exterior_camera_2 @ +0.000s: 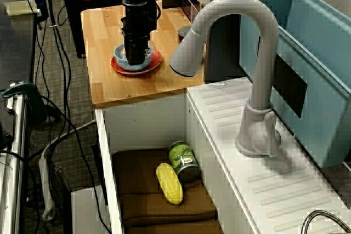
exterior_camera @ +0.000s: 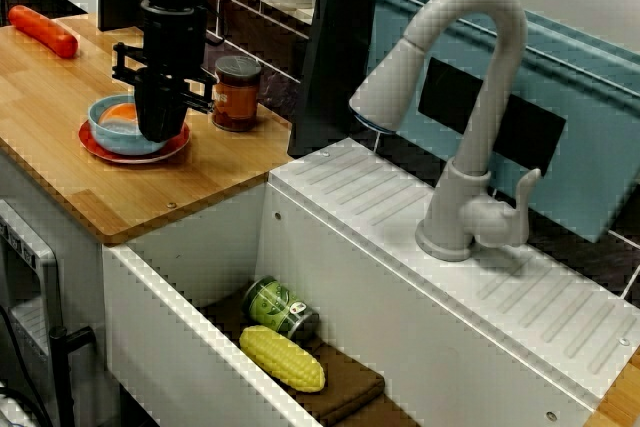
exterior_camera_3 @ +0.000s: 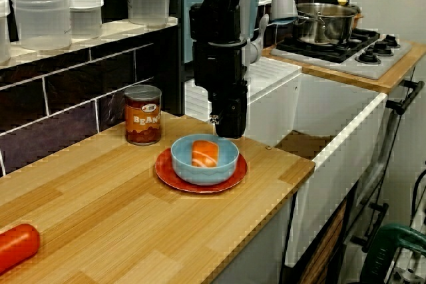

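I read the hand (exterior_camera_3: 231, 131) low over the far rim of the blue bowl (exterior_camera_3: 203, 172), at 1 o'clock from the bowl's centre in the side view. Its fingers are pressed together. An orange piece (exterior_camera_3: 205, 153) lies inside the bowl. The bowl stands on a red plate (exterior_camera_3: 165, 169) on the tabletop (exterior_camera_3: 120, 217), near the edge beside the sink (exterior_camera: 330, 267). A bean can (exterior_camera_3: 143, 115) stands at 10 o'clock, apart from the plate. In the view over the sink, a corn cob (exterior_camera: 282, 358) and a green can (exterior_camera: 282, 309) lie touching.
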`<action>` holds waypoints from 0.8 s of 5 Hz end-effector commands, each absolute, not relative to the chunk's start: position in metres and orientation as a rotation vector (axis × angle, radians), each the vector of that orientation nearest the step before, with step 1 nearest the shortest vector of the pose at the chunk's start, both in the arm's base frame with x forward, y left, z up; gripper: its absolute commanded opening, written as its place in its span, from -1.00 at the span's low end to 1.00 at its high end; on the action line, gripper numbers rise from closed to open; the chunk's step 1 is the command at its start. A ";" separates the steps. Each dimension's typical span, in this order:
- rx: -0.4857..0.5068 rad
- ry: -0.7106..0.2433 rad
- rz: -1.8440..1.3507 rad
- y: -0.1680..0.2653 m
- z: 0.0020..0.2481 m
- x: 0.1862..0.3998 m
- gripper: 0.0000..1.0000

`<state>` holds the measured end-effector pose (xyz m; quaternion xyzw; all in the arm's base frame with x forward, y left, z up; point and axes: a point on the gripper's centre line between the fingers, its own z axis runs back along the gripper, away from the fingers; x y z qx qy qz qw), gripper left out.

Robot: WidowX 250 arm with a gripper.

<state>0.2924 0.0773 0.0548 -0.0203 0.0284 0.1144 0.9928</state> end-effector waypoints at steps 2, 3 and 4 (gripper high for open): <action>-0.044 0.008 0.236 0.085 0.070 0.306 -1.00; -0.054 -0.001 0.219 0.077 0.076 0.306 -1.00; -0.059 -0.011 0.204 0.069 0.080 0.304 -1.00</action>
